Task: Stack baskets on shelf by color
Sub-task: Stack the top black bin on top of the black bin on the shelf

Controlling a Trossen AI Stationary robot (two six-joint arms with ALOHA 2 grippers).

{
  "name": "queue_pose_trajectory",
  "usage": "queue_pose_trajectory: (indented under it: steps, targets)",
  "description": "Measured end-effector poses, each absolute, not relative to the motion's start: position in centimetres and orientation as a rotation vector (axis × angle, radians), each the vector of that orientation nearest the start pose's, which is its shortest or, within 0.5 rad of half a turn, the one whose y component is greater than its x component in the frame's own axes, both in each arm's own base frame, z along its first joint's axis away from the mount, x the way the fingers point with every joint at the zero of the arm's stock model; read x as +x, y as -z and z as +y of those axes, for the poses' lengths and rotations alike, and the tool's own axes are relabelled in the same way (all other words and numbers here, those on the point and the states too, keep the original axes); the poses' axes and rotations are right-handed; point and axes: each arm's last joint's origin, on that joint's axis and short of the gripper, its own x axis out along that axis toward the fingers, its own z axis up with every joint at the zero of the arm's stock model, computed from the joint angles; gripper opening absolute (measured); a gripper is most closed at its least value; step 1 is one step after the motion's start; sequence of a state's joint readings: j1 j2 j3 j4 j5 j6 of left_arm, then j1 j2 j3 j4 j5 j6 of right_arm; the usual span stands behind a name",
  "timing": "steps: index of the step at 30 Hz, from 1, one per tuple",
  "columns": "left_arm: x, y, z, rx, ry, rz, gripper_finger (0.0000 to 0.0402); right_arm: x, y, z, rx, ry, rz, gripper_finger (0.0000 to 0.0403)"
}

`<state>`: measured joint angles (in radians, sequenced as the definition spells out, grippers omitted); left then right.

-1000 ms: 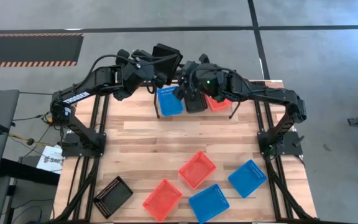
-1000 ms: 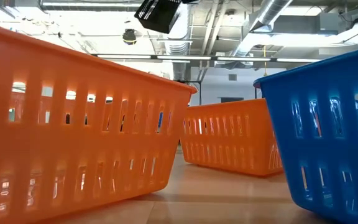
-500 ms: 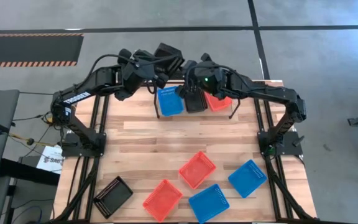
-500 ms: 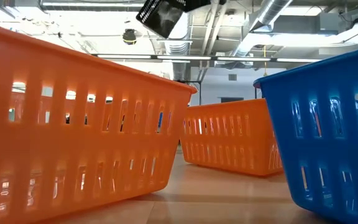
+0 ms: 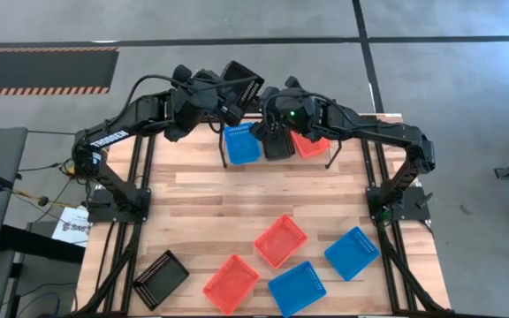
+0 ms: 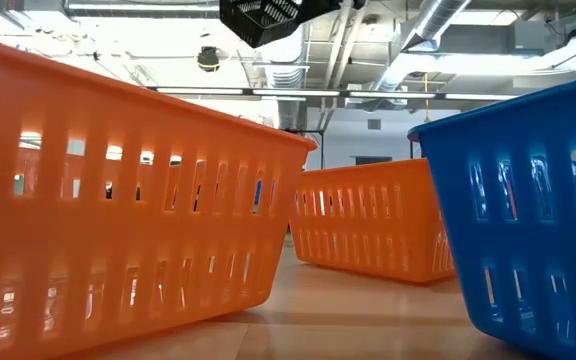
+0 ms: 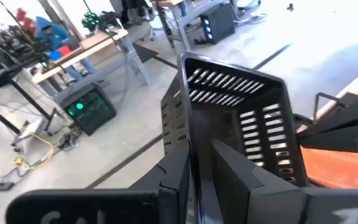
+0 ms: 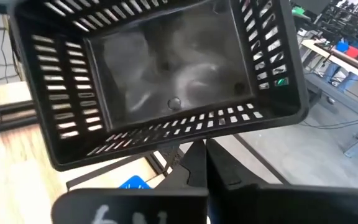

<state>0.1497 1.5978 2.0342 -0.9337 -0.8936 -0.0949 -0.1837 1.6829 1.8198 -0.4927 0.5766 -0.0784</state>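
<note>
1. Left gripper (image 7: 201, 149) is up over the table's far edge. Its fingers are pinched on one slotted wall of the held black basket (image 5: 241, 84), which hangs tilted in the air. A one-wall grip is thin, so the basket could swing or slip out if it is jolted.
2. Blue basket (image 5: 241, 144) sits at the left end of the shelf (image 5: 223, 152), below the held one. A drop from here could land on blue, which is the wrong colour pile, or knock it off.
3. Shelf black basket (image 5: 277, 143) in the middle is the likely target. If the held one goes in tilted, a corner may catch the rim and it will not nest.
4. Right gripper (image 8: 197, 152) has its fingers closed, tips right at the held basket's lower rim. I can't tell if they pinch it. If both arms hold on and pull apart, the basket twists or pops free. The wrists are close, so a collision is possible.
5. Red basket (image 5: 310, 145) lies under the right arm and could be nudged.
</note>
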Motion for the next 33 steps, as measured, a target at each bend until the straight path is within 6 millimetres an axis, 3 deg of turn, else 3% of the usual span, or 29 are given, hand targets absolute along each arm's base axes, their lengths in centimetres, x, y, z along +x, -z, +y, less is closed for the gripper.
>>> queue_pose_trajectory:
  steps: [7,15,24,33]
  targets:
    - [28.3,-47.0,6.5,0.081,-1.063,0.574,0.0006,35.6,-42.5,-8.1,-0.198,0.769,0.450,0.0047]
    - [27.1,-45.2,6.4,0.031,-1.150,0.690,0.0000,34.2,-43.9,-7.6,-0.196,0.771,0.415,0.0053]
    - [27.8,-45.6,5.4,0.036,-1.092,0.634,0.0000,34.4,-44.1,-7.0,-0.160,0.580,0.393,0.0062]
    - [28.3,-45.6,3.5,0.042,-1.001,0.624,0.0000,34.5,-44.3,-7.0,-0.206,0.574,0.385,0.0135]
